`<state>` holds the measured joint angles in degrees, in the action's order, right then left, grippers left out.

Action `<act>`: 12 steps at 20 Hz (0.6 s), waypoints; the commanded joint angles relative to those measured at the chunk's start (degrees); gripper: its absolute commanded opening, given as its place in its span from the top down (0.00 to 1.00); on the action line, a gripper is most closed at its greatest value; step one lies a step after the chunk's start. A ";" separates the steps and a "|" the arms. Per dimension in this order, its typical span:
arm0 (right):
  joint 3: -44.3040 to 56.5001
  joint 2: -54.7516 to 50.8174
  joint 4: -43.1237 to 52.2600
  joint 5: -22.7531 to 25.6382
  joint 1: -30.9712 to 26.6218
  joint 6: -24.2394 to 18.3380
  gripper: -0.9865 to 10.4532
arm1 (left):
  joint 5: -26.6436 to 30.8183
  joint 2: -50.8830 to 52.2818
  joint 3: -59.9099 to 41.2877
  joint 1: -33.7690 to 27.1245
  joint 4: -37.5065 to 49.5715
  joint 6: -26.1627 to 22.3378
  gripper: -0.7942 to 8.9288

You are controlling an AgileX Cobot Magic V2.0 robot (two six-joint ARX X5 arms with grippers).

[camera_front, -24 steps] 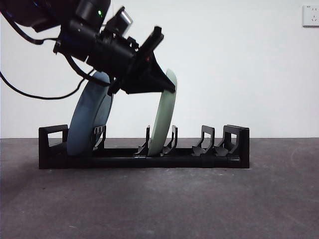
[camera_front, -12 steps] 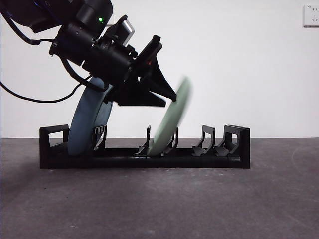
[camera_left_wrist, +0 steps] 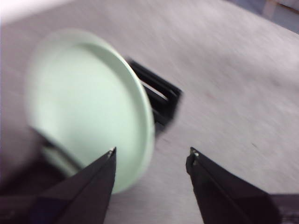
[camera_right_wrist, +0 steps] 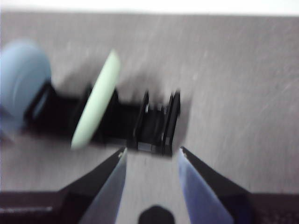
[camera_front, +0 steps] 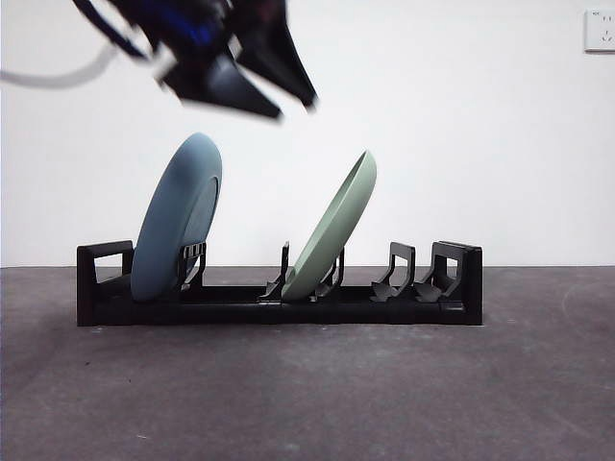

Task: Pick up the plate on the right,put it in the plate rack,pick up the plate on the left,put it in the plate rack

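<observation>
The long black plate rack (camera_front: 279, 300) stands across the dark table. A blue plate (camera_front: 178, 223) sits upright in its left end. In a middle slot rests a pale green plate (camera_front: 336, 226), leaning to the right and touched by nothing. My left gripper (camera_front: 296, 108) hangs blurred high above the rack, open and empty; in its wrist view the green plate (camera_left_wrist: 88, 102) lies just beyond the open gripper (camera_left_wrist: 152, 154). My right gripper (camera_right_wrist: 152, 150) is open and empty, back from the rack (camera_right_wrist: 149, 128), with the green plate (camera_right_wrist: 96, 109) and blue plate (camera_right_wrist: 23, 79) in its sight.
Two free pairs of prongs (camera_front: 399, 274) stand at the rack's right end. A white wall socket (camera_front: 599, 29) sits at the upper right. The dark tabletop (camera_front: 307, 384) stretches in front of the rack.
The left gripper let go of the green plate and rose up and to the left. The green plate tipped over to the right and now leans in its slot.
</observation>
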<state>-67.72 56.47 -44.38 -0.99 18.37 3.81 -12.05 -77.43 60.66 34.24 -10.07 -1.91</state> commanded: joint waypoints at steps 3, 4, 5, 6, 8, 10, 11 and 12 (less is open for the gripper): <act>0.07 -0.50 -4.66 -2.08 0.07 -4.83 0.88 | 10.21 16.06 -0.15 0.20 -6.95 -1.36 0.71; 0.07 -1.16 -5.07 -2.08 0.07 -4.85 0.93 | 12.35 20.02 -0.17 0.11 -9.99 -1.42 0.88; 0.20 -2.10 -5.07 -2.08 0.09 -4.81 0.93 | 14.49 22.88 -0.17 0.00 -12.61 -1.77 0.92; 0.39 -3.43 -4.83 -2.03 0.09 -4.79 0.93 | 17.07 25.99 -0.17 -0.39 -16.13 -3.02 0.93; 2.27 -7.10 -2.29 -1.90 0.13 -4.68 0.93 | 21.77 30.32 -0.20 -1.29 -22.58 -4.28 0.93; 6.82 -12.46 2.67 -1.86 0.13 -3.82 0.93 | 22.60 33.46 -0.57 -1.66 -27.34 -4.26 0.93; 9.60 -15.28 5.29 -1.84 0.13 -3.28 0.93 | 22.60 34.73 -1.05 -1.66 -28.37 -4.20 0.93; 13.38 -18.73 8.66 -1.60 0.13 -2.56 0.93 | 22.60 36.57 -2.21 -1.64 -28.55 -4.02 0.93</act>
<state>-55.64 38.26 -36.29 -2.81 18.37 0.27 10.46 -41.21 59.27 32.67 -38.48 -5.39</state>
